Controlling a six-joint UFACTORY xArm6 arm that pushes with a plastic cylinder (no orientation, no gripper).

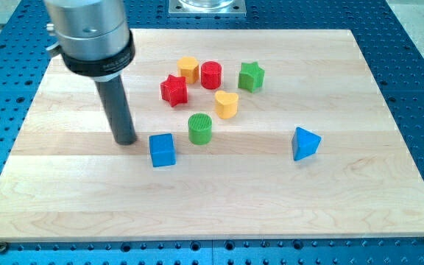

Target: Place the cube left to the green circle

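The blue cube (163,149) lies on the wooden board (87,191), just below and to the left of the green circle (200,128), a short upright cylinder. My tip (126,140) rests on the board just left of the blue cube, with a small gap between them. The rod rises from the tip toward the view's top left.
A red star (174,90), a yellow hexagon (188,69), a red cylinder (210,74), a green star (251,76) and a yellow heart (227,104) cluster above the green circle. A blue triangle (305,143) lies to the right.
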